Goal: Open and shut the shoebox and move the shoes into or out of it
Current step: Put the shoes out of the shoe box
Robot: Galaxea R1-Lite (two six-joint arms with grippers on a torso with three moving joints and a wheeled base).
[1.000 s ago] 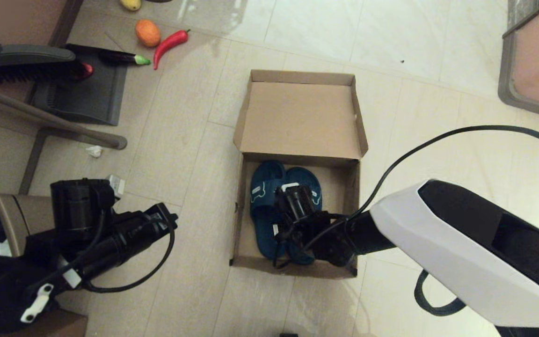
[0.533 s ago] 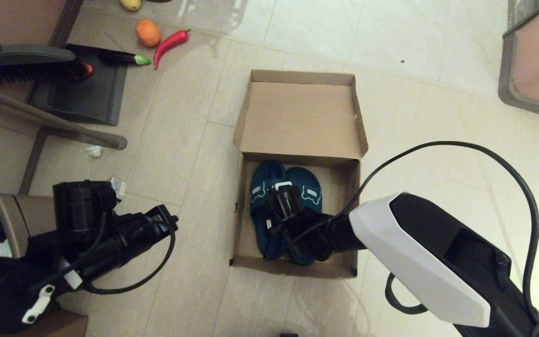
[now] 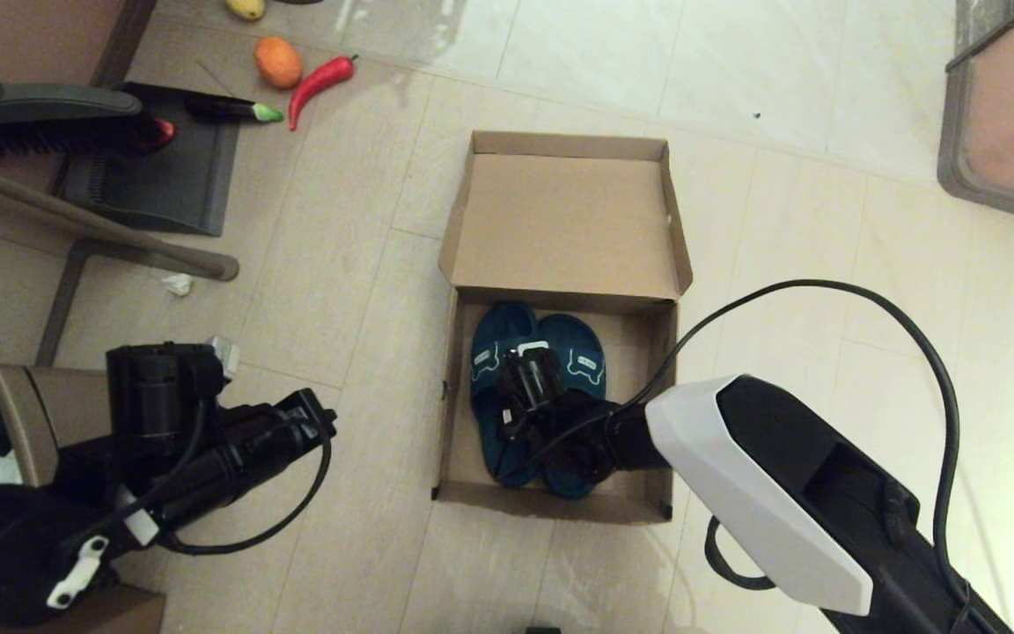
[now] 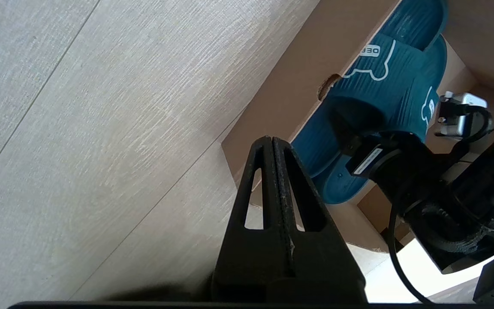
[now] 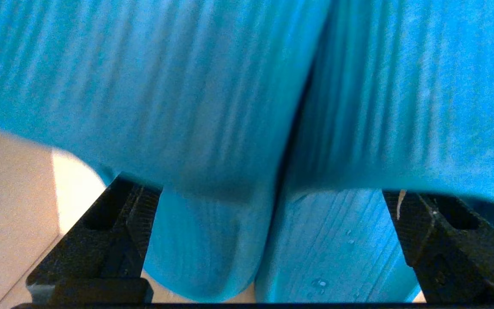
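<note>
Since the earlier frame, right claw (image 3: 507,401) has advanced over the shoes (image 3: 535,352) in the shoebox (image 3: 560,220), jaws wide, gripping nothing. Risk: closing catches one slipper only.

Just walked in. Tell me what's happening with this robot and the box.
The shoebox sits open on the floor with its lid folded back, and the pair of blue shoes lies inside it, side by side. The right gripper is down in the box over the shoes, its fingers spread wide on either side of them, not closed on anything. The left gripper is shut and hangs idle over the floor beside the box.
</note>
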